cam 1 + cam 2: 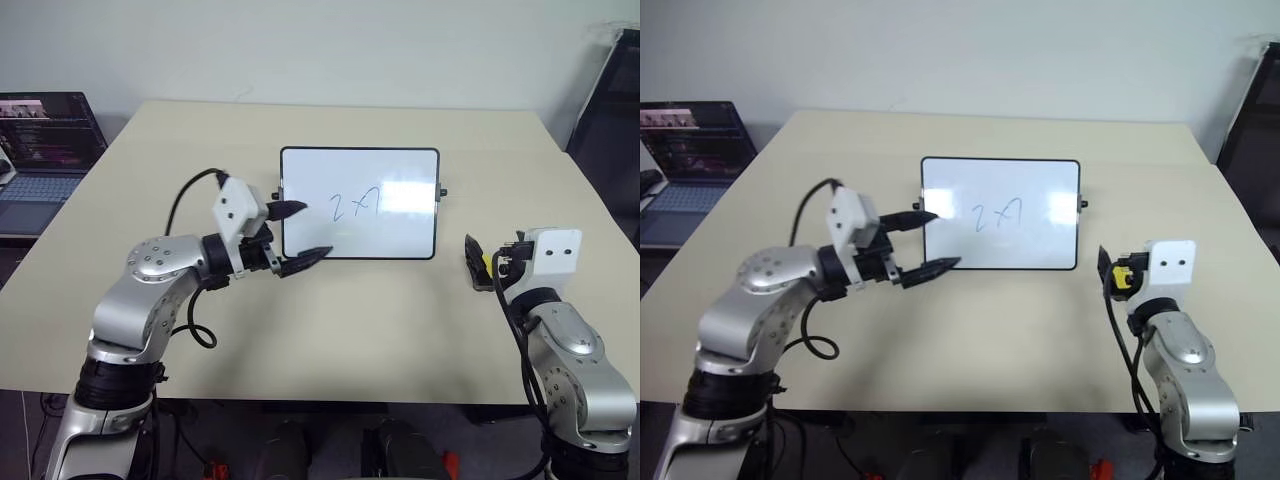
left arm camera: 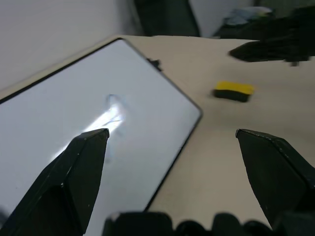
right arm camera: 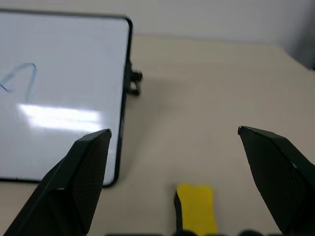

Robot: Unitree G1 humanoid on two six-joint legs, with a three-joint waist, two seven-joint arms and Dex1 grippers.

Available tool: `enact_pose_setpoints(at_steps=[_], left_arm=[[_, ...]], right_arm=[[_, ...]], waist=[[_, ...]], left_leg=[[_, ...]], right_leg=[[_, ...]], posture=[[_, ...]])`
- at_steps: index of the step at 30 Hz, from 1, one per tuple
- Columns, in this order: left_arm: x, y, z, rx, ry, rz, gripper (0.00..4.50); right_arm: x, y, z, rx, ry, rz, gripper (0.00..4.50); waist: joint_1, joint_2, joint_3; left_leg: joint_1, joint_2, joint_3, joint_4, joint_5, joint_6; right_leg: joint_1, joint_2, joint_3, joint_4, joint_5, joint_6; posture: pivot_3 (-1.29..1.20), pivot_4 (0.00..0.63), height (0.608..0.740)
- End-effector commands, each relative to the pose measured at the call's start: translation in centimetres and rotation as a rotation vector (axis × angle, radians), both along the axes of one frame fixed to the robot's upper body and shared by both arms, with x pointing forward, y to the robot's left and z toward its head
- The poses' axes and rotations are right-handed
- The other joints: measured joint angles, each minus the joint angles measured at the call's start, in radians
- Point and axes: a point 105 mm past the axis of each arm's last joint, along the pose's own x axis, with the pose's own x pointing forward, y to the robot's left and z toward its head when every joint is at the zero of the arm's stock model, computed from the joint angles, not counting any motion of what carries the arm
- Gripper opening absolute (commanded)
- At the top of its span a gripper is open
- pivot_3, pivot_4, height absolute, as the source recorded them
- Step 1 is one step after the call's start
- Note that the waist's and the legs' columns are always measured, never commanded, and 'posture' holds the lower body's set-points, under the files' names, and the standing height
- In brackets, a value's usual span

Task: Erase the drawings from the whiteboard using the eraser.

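Right wrist: eraser (image 3: 196, 209) between jaws

Legible marks: one entry. The drawings (image 1: 356, 205), thin blue marker strokes reading roughly "2 x 7", stand near the middle of the whiteboard (image 1: 300, 162), just beyond the left claw (image 1: 297, 232) and across from the right claw (image 1: 1106, 268). Laptop screen (image 1: 50, 125) behind the left claw: lines of text, too small to read.

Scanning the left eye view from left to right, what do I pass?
Laptop → left hand → whiteboard with the drawings → eraser → right hand.
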Motion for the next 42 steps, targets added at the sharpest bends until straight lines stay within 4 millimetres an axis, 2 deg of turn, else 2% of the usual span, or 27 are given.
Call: enact_pose_setpoints(at_steps=[1, 6, 15, 22, 32, 35, 42], left_arm=[[-1.1, -1.5, 0.3, 0.044, -0.030, -0.142, 4.50], [-1.2, -2.5, -0.8, 0.118, -0.029, -0.224, 4.50], [-0.6, -2.6, -2.0, 0.130, -0.027, -0.264, 4.50], [-0.4, -2.5, -2.5, 0.130, -0.037, -0.270, 4.50], [-0.6, -2.3, -2.8, 0.125, -0.036, -0.256, 4.50], [-0.7, -2.4, -2.7, 0.124, -0.038, -0.252, 4.50], [-0.8, -2.5, -2.7, 0.125, -0.043, -0.243, 4.50]], right_arm=[[-0.3, -1.6, 0.5, -0.001, 0.047, -0.054, 4.47], [-0.2, -2.6, -0.3, 0.012, 0.136, -0.050, 4.47], [1.3, -2.1, -1.9, -0.003, 0.255, 0.005, 4.47], [2.7, -1.9, -2.7, 0.020, 0.268, -0.010, 4.47], [3.3, -2.4, -3.9, 0.046, 0.290, -0.029, 4.47], [3.3, -2.2, -4.4, 0.047, 0.304, -0.023, 3.92], [3.3, -2.3, -5.2, 0.046, 0.328, -0.021, 1.43]], waist=[[-0.002, 0.000, 0.000], [-0.003, 0.001, 0.000], [-0.002, 0.001, 0.000], [-0.003, 0.001, 0.001], [-0.003, 0.001, 0.001], [-0.003, 0.001, 0.001], [-0.003, 0.001, 0.001]], left_leg=[[0.000, 0.000, 0.000, 0.000, 0.000, 0.000], [0.000, 0.000, 0.001, 0.000, 0.000, 0.000], [-0.001, 0.001, 0.001, 0.000, 0.000, 0.000], [-0.001, 0.001, 0.001, 0.000, 0.000, 0.000], [-0.001, 0.001, 0.001, 0.000, 0.000, 0.000], [-0.001, 0.001, 0.001, 0.000, 0.000, 0.000], [-0.001, 0.001, 0.001, 0.000, 0.000, 0.000]], right_leg=[[0.000, 0.000, 0.000, 0.000, 0.000, 0.000], [0.000, 0.001, 0.000, 0.000, 0.000, 0.000], [-0.001, 0.005, 0.001, -0.001, 0.000, 0.000], [-0.001, 0.005, 0.001, -0.001, 0.000, 0.000], [-0.001, 0.005, 0.001, -0.001, 0.000, 0.000], [-0.001, 0.005, 0.001, -0.001, 0.000, 0.000], [-0.001, 0.005, 0.001, -0.001, 0.000, 0.000]], posture=[[0.00, 0.150, 0.740], [0.00, 0.150, 0.740], [0.00, 0.150, 0.740], [0.00, 0.150, 0.740], [0.00, 0.150, 0.740], [0.00, 0.150, 0.740], [0.00, 0.150, 0.740]])
